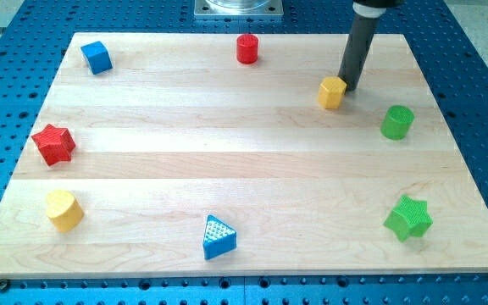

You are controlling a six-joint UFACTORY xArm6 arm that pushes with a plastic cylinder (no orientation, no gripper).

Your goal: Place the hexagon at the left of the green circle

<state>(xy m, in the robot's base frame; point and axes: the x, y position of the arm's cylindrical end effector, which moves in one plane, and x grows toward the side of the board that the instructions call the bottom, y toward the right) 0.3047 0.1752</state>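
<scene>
The yellow hexagon (332, 91) lies on the wooden board in the upper right part of the view. The green circle (397, 122) stands to its right and a little lower, apart from it. My tip (348, 87) is at the hexagon's upper right edge, touching or nearly touching it. The dark rod rises from there toward the view's top.
A red cylinder (246, 48) is at the top centre, a blue cube (97, 57) at top left, a red star (53, 143) at left, a yellow heart-like block (63, 209) at lower left, a blue triangle (218, 236) at bottom centre, a green star (408, 218) at lower right.
</scene>
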